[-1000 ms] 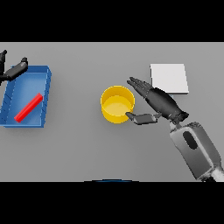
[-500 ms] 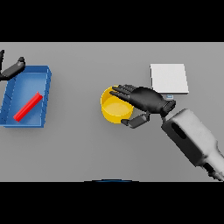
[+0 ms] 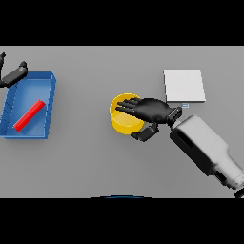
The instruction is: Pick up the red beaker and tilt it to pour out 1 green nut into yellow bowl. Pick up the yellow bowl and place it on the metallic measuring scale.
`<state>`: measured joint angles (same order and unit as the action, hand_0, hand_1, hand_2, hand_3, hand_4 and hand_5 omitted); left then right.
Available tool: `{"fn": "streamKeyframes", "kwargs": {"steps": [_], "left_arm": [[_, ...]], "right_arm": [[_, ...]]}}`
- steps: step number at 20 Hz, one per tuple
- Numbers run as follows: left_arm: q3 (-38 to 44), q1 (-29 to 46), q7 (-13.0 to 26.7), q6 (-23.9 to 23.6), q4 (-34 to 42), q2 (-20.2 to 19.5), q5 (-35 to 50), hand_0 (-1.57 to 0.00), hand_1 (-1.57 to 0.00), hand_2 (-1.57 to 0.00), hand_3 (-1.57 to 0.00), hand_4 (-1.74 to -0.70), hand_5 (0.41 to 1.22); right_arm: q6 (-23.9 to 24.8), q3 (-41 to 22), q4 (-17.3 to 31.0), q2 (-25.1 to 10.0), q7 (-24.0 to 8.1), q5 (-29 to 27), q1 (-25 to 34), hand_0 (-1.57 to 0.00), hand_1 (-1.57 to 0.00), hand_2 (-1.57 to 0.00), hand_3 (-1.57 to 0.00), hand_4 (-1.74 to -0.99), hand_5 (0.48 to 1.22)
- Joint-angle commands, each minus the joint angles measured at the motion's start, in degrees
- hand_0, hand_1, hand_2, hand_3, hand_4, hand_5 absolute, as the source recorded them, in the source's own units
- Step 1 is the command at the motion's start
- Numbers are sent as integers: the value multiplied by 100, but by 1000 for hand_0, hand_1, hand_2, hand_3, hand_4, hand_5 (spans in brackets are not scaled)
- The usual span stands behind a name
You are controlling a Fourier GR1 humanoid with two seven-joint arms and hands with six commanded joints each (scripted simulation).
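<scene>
**Inspector:** Head view, the only one supplied. State the right hand's condition.

**Assistant:** The dark right hand [image 3: 147,110] lies over the round yellow bowl [image 3: 121,123], fingers stretched across its opening, thumb low outside the near rim. Fingers look relaxed rather than closed; I judge the hold not yet made.

**Inspector:** Location of the task items?

**Assistant:** The bowl stands on the grey table [image 3: 95,162], mid-field. The flat white square measuring scale [image 3: 184,86] sits just beyond and to the right, apart from the bowl. The slim red beaker [image 3: 29,115] lies on its side in the blue rectangular tray [image 3: 49,107], far left. No green nut can be made out; the hand hides much of the bowl's inside.

**Inspector:** The left hand?

**Assistant:** The left hand [image 3: 14,75] shows at the tray's far corner, idle; whether it is closed, I cannot tell.

**Inspector:** Recommendation for the step?

**Assistant:** Pinch the rim firmly between thumb and fingers before lifting, keep the bowl level, and set it square on the scale's plate.
</scene>
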<state>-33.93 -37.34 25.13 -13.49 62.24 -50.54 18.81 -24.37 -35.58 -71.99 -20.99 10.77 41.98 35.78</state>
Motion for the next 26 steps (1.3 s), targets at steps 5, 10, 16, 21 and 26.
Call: {"fn": "streamKeyframes", "kwargs": {"steps": [5, 10, 16, 21, 26], "left_arm": [[-36, -28, 121, 0, -18, 34, -17, 1, 1, 1, 1, -795, 723], [-48, -28, 179, -96, 115, 11, -40, 1, 1, 1, 1, -794, 728], [-42, 65, 251, -125, 311, -95, 2, 1, 1, 1, 1, -796, 730], [-74, 90, 279, -153, 305, -95, -40, 1, 1, 1, 1, -791, 733], [-53, 60, 165, -97, 205, -74, -37, 1, 1, 1, 1, -792, 732]], "right_arm": [[-141, -161, 344, 107, -8, 79, 108, 1, 1, 1, 1, -1277, 696], [-27, -205, 639, 192, 202, 103, 177, 1, 1, -9, -27, -1286, 712], [-44, -180, 759, 355, 134, 43, 189, -173, -145, -204, -243, -1396, 875], [-103, -253, 706, 263, 109, 102, 195, -938, -806, -787, -978, -1521, 1108], [-156, -312, 603, 172, 143, 21, 218, -1364, -1320, -1314, -1111, -1659, 1184]]}}
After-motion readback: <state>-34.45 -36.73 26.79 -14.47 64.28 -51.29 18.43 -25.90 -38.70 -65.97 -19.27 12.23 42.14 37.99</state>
